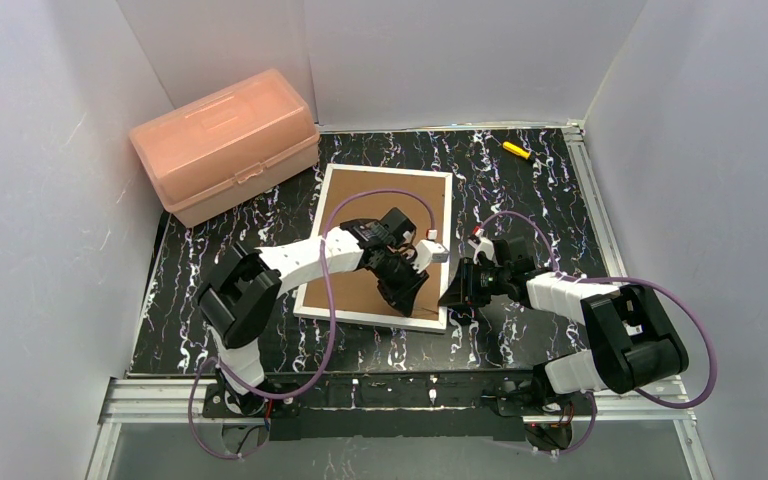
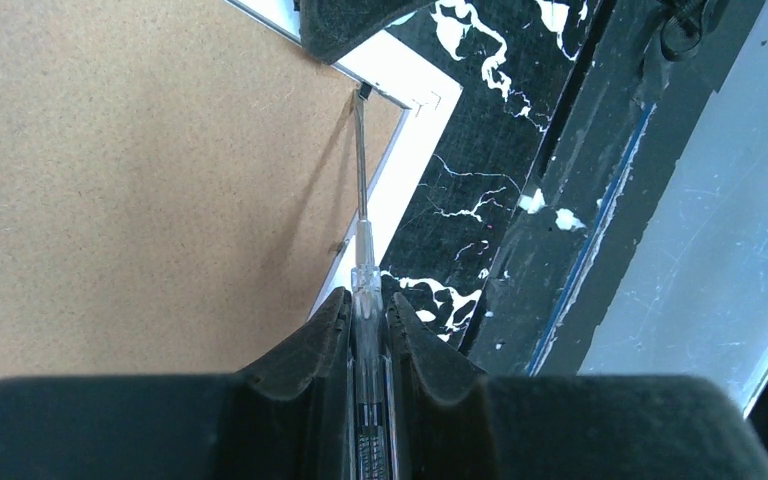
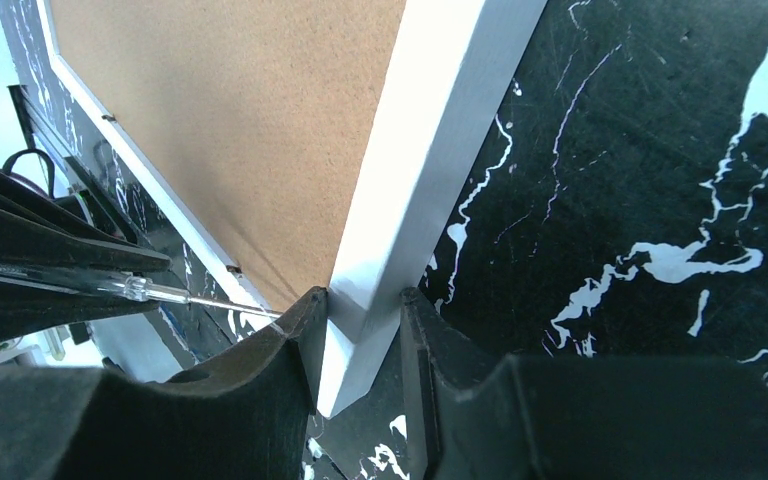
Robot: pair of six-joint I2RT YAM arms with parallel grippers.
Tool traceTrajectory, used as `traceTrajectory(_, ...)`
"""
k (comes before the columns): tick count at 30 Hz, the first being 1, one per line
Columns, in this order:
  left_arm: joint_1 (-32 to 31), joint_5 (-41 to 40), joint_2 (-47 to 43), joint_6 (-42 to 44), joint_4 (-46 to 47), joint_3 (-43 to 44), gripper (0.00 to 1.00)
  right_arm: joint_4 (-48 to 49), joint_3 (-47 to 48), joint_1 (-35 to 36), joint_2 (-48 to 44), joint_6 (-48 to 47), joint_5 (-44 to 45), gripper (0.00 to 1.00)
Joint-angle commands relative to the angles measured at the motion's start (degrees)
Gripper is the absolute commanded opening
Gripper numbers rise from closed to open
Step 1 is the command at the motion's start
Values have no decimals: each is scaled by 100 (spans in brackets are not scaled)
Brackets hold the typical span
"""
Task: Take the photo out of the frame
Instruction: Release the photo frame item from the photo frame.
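The frame (image 1: 360, 195) lies face down on the table, brown fibreboard back up, white border round it. The photo is hidden under that back. My left gripper (image 1: 403, 290) hovers over the frame's near right part, shut on a clear-handled screwdriver (image 2: 360, 170). Its thin shaft reaches to the frame's (image 2: 140, 180) near right corner, tip at the edge of the board. My right gripper (image 3: 362, 300) is part open round that same corner of the frame (image 3: 440, 150), one finger on each side of the white border. The screwdriver (image 3: 200, 298) comes in from the left in the right wrist view.
A pink plastic box (image 1: 225, 145) stands at the back left, close to the frame's far left corner. A small yellow object (image 1: 515, 150) lies at the back right. White walls enclose three sides of the table, and a metal rail (image 1: 410, 395) runs along the near edge.
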Motion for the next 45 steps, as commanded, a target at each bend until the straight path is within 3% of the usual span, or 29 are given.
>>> traceTrajectory(1,-128,759,64,-381,17,269,0,16,44,59,-18,2,-208,39)
traceTrajectory(10,-144,987,139,-1183,-128,504,0,108,-36,119,-81,165,-158,33)
traceTrajectory(33,-771,873,395,-2105,-390,1349,0,166,-22,312,-117,321,16,31)
traceTrajectory(45,-946,792,532,-3058,-167,1574,0,200,-41,347,-116,363,73,30)
